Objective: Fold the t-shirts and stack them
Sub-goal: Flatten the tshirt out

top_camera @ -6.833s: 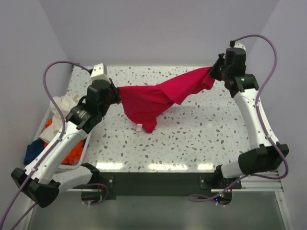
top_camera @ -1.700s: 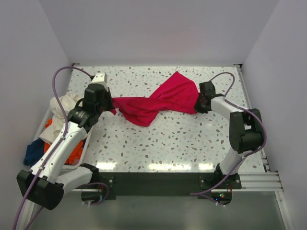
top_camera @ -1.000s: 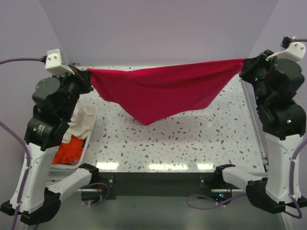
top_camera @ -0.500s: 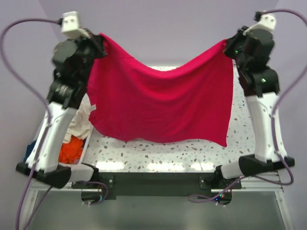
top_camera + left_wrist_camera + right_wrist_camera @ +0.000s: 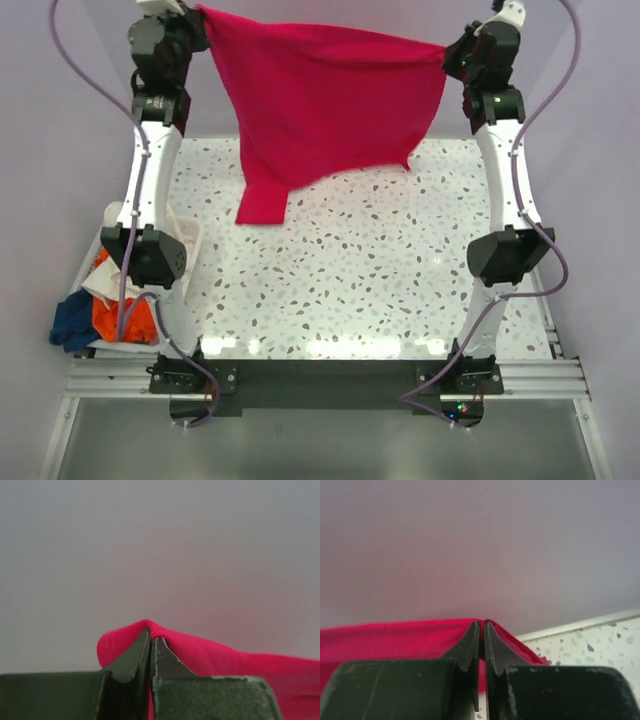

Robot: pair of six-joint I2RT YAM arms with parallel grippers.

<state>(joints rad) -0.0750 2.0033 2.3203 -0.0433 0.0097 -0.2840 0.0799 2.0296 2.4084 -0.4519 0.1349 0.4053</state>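
Observation:
The crimson red t-shirt hangs spread in the air above the far part of the table, held by its two top corners. My left gripper is shut on the left corner, where red cloth bulges over the pinched fingertips. My right gripper is shut on the right corner, with cloth trailing left. One sleeve dangles lowest, just above the tabletop. Cream white, orange and dark blue t-shirts lie bunched at the left.
A white bin at the table's left edge holds the other shirts, and the blue one spills over its left side. The speckled tabletop lies below the hanging shirt. Pale walls close in the back and both sides.
Both arms have stretched further up and back, carrying the red shirt toward the far wall. Its lower edge has swung away from the front edge of the table.

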